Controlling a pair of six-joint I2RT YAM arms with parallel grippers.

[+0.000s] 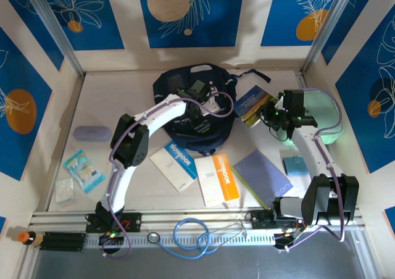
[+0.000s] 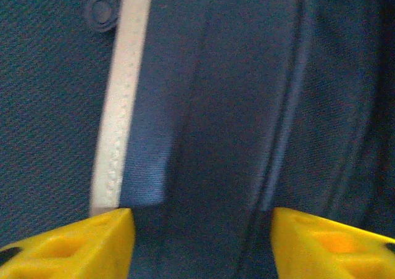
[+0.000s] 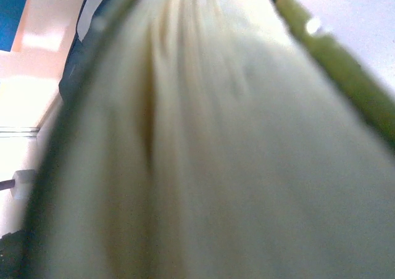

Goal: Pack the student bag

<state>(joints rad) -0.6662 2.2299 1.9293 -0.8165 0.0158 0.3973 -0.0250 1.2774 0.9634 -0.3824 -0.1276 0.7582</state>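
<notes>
Top view:
- The student bag (image 1: 185, 84) lies at the back middle of the bench (image 1: 123, 94).
- The left gripper (image 1: 199, 120) is down over the bag's front, and its arm crosses the bag's left side.
- The right gripper (image 1: 270, 116) sits just right of the bag, clamped on a book (image 1: 252, 104) that is held tilted beside the bag's right edge.
- Just beside the bag's near edge are a blue-and-white notebook (image 1: 179, 162) and an orange-and-white notebook (image 1: 219, 179). A purple folder (image 1: 262, 174) lies to their right.
- A mint-green case (image 1: 324, 115) is partly hidden behind the right arm.
- Well apart on the left are a lavender case (image 1: 91, 133) and a printed packet (image 1: 83, 170).
- A blue cable coil (image 1: 191, 233) lies on the front rail.

Left wrist view:
- The yellow fingers (image 2: 92, 248) stand apart, with navy bag fabric (image 2: 234, 118) between them.
- A pale stripe (image 2: 123, 106) runs up on the left, with a snap (image 2: 102, 10) beside it.

Right wrist view:
- Blurred cream page edges (image 3: 203, 155) press close to the lens.
- A green cover edge (image 3: 333, 69) shows on the right.
</notes>
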